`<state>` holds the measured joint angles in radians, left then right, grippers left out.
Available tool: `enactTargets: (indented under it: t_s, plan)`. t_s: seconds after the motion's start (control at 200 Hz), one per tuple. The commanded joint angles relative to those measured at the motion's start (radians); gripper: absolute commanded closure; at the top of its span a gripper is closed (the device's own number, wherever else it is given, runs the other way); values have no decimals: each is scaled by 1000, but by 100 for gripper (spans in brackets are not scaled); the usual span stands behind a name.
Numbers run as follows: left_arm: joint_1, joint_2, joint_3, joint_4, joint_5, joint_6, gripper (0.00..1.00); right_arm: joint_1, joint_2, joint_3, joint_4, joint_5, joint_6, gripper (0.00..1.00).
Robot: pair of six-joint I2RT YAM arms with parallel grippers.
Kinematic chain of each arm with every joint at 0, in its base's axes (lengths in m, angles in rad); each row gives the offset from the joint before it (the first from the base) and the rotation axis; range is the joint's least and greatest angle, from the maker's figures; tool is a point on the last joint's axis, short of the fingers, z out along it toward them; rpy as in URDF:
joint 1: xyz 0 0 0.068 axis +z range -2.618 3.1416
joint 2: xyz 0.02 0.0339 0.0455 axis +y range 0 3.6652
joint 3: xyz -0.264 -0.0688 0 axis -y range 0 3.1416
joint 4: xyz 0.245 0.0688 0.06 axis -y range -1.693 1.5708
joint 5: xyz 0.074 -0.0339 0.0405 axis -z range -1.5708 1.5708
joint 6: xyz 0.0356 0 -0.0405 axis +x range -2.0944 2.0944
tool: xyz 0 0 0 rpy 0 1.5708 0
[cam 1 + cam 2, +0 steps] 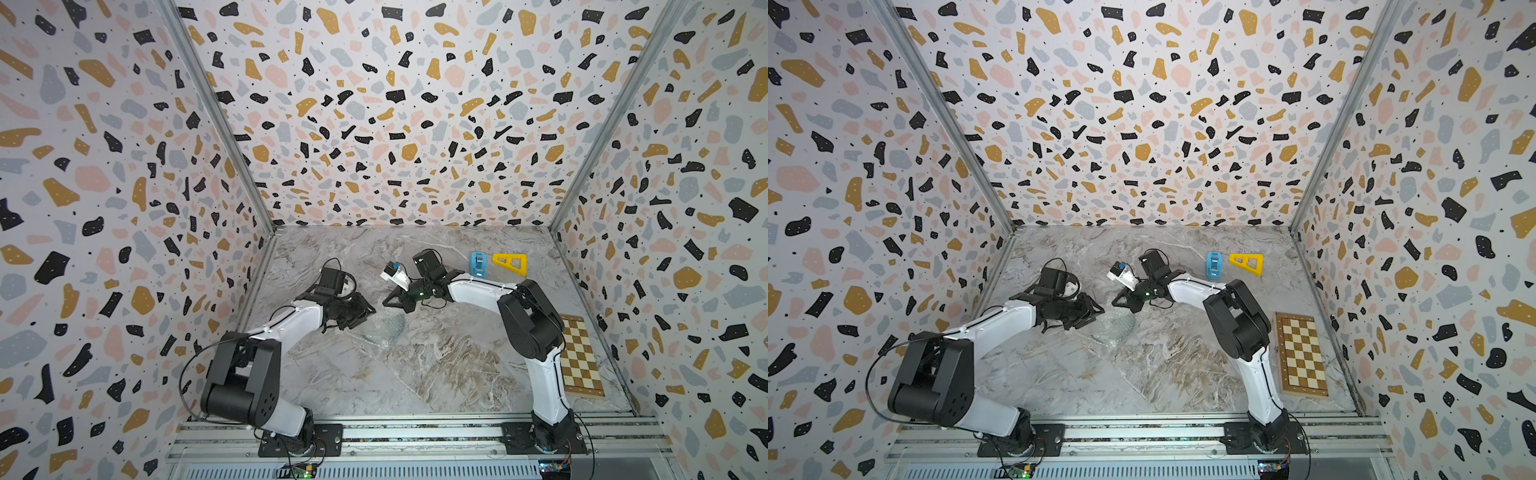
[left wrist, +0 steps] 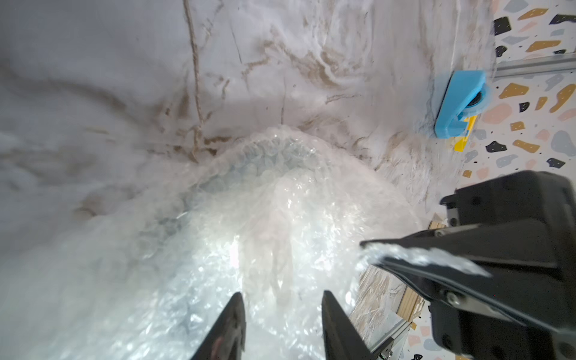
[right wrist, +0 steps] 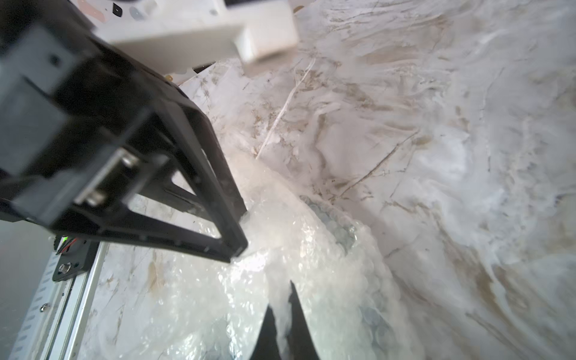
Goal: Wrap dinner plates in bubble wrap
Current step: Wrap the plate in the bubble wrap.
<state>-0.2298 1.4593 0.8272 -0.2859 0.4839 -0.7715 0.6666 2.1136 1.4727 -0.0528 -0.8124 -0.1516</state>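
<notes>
1. The plate [image 2: 230, 177] lies flat on the table [image 1: 436, 374] between my two arms, under the bubble wrap [image 2: 280, 237]. I only see its round edge, a grey-blue curve showing through the plastic.
2. My right gripper [image 3: 280, 299] is clenched tight on a thin bit of the bubble wrap.
3. My left gripper [image 2: 282, 293] has its jaws apart. A hump of wrap rises between them. It looks loose there, not squeezed.
4. I think I am in the middle of folding the wrap over the plate, and the fold is not flat yet.
5. What could go wrong: the right gripper holds only a small pinch. If I pull hard, the slippery plastic may slide out and flop back.
6. If I pull sideways, the wrap may drag the plate along the smooth table, and the plate may end up off-centre.
7. The two grippers are very near each other. A quick move could knock them together.
8. If I close the left jaws too low, they may bite the plate's edge and tip it.
9. The wrap is springy, so it may pop open when I let go.
</notes>
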Motion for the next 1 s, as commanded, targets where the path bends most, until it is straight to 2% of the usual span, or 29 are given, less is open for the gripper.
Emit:
enactTargets:
  t_s: [0.0, 0.06, 0.125, 0.516, 0.906, 0.996]
  plan:
    - [8, -31, -38, -40, -46, 1, 68, -3, -26, -2, 22, 18, 29, 100]
    - [9, -16, -54, -51, -43, 8, 82, -3, -25, 1, 25, 16, 37, 100]
    - [9, 4, -73, -38, -34, 14, 87, -2, -26, 2, 27, 15, 42, 100]
    - [-12, 119, -111, 137, 45, -33, 80, 41, -75, -26, 46, 12, 85, 100]
    - [-13, 145, -126, 189, 75, -52, 80, 101, -154, -193, 182, 112, 165, 100]
    - [-13, 144, -128, 195, 80, -52, 80, 114, -171, -224, 245, 176, 208, 100]
